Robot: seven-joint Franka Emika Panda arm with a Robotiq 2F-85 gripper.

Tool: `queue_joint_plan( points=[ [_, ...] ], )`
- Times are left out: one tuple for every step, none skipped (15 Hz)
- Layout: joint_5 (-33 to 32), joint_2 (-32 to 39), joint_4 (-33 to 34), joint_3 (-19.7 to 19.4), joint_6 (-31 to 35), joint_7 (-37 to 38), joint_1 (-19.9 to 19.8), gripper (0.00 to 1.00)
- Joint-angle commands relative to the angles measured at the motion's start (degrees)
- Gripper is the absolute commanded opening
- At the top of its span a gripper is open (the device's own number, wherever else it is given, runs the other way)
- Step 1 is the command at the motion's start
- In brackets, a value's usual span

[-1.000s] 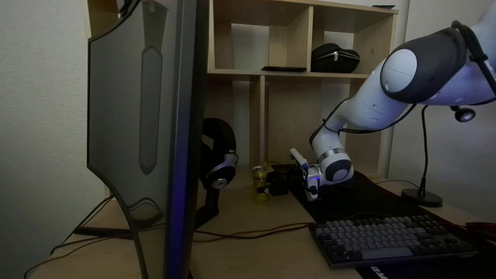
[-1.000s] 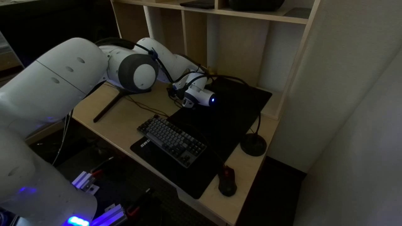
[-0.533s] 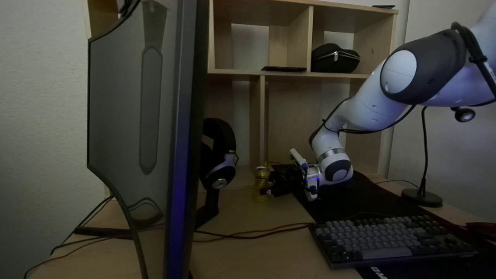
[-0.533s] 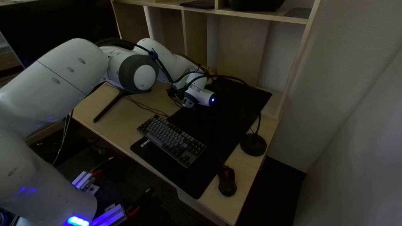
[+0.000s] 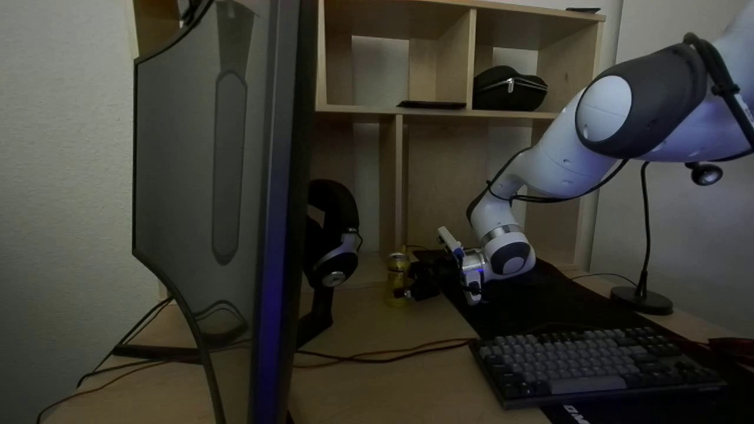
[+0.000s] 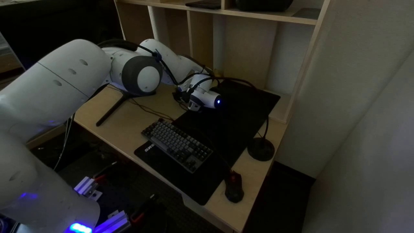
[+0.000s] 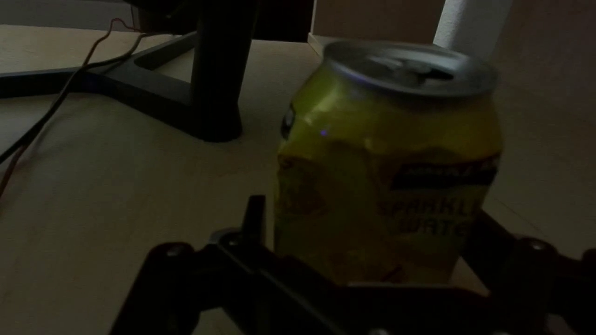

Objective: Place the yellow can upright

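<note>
Can (image 7: pixel 386 170) — creased yellow cylinder, upright

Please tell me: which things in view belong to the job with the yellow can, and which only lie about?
For the job:
yellow can, upright
tool, open around it

Only lying about:
headphones
keyboard
mouse
black case
monitor

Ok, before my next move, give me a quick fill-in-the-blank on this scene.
The yellow can stands ____ rather than lying on its side.
The gripper is ____, with a gap showing beside the can.
In an exterior view, the mouse lies to the ____ of the keyboard.
The mat partly under the keyboard is ____ in colour.

Missing words: upright; open; right; black.
</note>
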Motion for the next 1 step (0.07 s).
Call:
queue_joint_plan(
  points=[
    [-0.9, 0.2, 0.3, 1.0, 0.5, 0.1, -0.7, 1.0]
  ],
)
